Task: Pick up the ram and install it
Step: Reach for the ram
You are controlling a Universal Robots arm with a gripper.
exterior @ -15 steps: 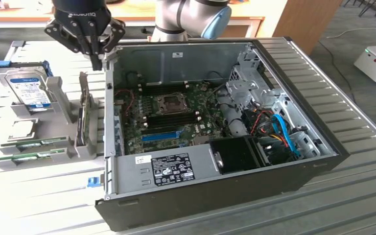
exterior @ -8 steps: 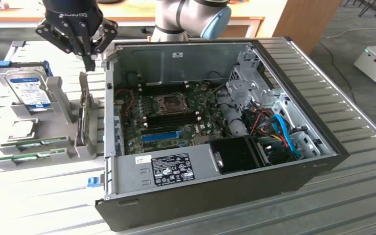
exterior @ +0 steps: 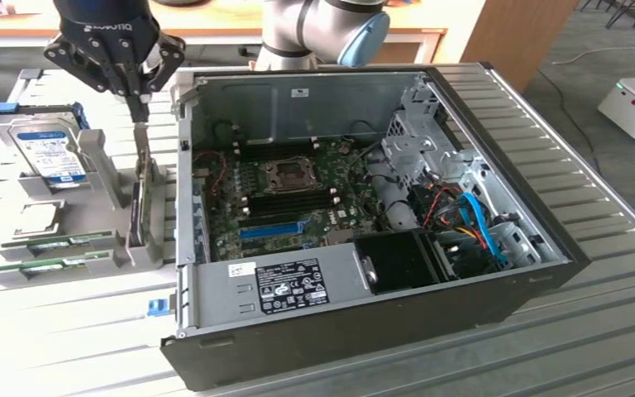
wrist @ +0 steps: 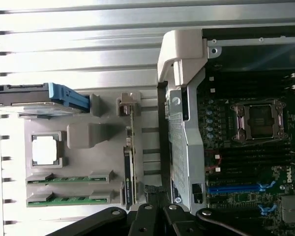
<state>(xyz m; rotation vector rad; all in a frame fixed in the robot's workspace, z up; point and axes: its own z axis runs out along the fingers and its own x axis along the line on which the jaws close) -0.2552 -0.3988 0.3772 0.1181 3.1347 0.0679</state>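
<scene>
The gripper (exterior: 139,106) hangs with its fingers pressed together into one point, and nothing can be seen pinched between them. The step in hand looks like the pick-up. To do it well, I judge that the fingers should straddle the thin board across its thickness, not along it. They should take it near mid-length so that it cannot swing, and lift straight up out of its holder without scraping the slot walls. Closed as they are, the fingers cannot straddle it.

Directly under the fingertips stands an expansion card, a dark board on its long edge in the grey fixture tray (exterior: 97,215). One end lies just below the tips; whether they touch it I cannot tell. In the wrist view the gripper (wrist: 155,209) sits just beside that end of the card (wrist: 129,172), slightly to the side nearer the computer case (wrist: 187,123), so it is not centred over the board.

Farther off, away from the case, two green sticks (exterior: 59,242) (exterior: 50,266) of ram stand on edge in the tray.
</scene>
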